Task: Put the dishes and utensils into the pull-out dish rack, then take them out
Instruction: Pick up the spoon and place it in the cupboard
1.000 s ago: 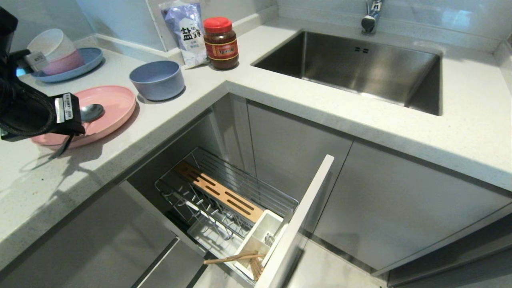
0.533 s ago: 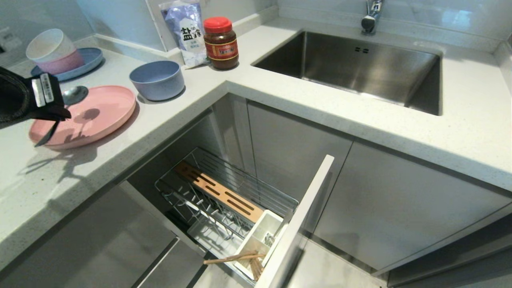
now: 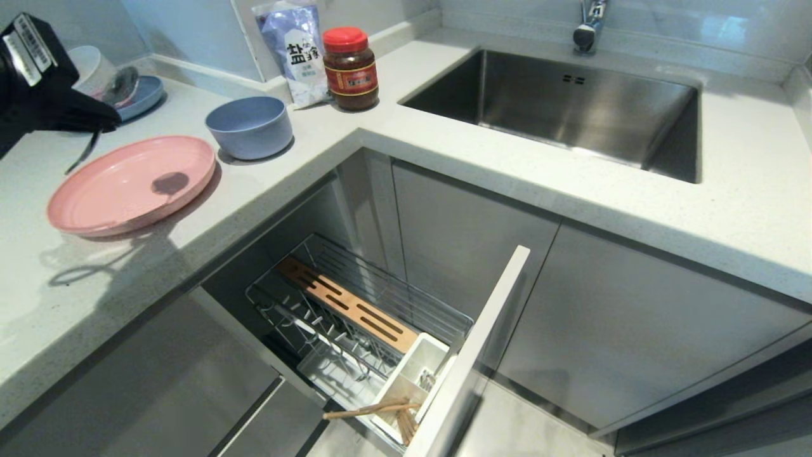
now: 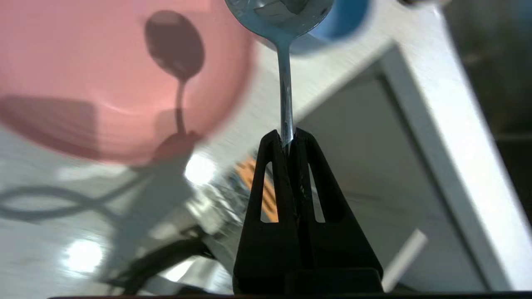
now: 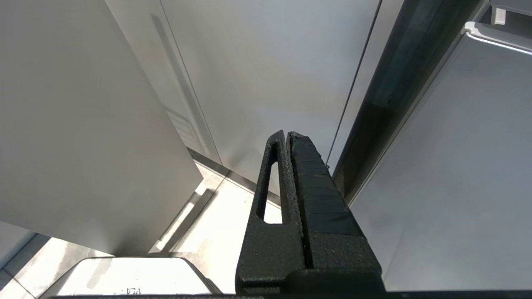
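Up off the pink plate (image 3: 130, 184) went the left gripper (image 4: 286, 139) since a second earlier — clamped on the spoon (image 4: 282, 25) handle, now above the counter's (image 3: 444, 146) back-left corner. Salt bag (image 3: 293, 47) characters read "盐" — the pull-out dish rack (image 3: 355, 317) stood open below the counter edge, chopsticks (image 3: 374, 409) in its cup. Right gripper (image 5: 289, 137) hung closed by the cabinets.

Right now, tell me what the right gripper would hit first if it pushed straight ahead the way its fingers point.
The right gripper, fingers shut, points at a plain grey cabinet panel. That panel looks like the first thing in its line, though the gap is hard to judge.
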Robot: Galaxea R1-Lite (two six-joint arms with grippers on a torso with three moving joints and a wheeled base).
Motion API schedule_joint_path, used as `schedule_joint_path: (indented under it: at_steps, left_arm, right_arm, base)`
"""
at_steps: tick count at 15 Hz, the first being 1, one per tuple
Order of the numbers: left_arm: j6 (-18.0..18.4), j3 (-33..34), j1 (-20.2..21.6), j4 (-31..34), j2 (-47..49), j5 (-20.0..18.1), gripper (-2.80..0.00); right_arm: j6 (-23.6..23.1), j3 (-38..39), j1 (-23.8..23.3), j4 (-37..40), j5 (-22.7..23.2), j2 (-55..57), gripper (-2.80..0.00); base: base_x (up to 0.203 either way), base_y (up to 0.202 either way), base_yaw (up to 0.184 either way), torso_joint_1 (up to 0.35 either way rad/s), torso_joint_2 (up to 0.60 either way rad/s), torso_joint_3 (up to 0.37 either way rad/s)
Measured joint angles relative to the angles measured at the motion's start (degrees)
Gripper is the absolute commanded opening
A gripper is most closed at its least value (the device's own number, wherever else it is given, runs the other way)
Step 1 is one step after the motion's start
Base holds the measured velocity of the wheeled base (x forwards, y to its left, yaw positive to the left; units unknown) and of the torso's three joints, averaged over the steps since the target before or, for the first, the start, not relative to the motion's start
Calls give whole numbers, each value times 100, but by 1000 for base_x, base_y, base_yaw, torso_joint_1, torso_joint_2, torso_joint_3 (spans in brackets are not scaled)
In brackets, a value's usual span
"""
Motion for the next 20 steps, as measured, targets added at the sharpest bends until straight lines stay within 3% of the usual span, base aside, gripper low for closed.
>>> schedule_joint_path:
  at_steps: [3,6,11,20]
  left_arm:
    - [-443,10,-955,245,-120,-12,-280]
    - [-440,12,-1554,1075,-78,-414,-280]
    - [500,57,-1727,2092,167,-1438,-280]
    - [1739,1008,-2007,2136,983,-1421,-280]
  right_arm:
    - [0,0,0,-2,0,0,-280]
    - [-2,0,0,0,0,0,-280]
    - [-2,0,0,-1,2,0,-280]
    - [0,0,0,-2,0,0,-280]
  base:
    - [0,0,0,0,0,0]
    - [0,0,0,0,0,0]
    - [0,0,0,0,0,0]
    - [0,0,0,0,0,0]
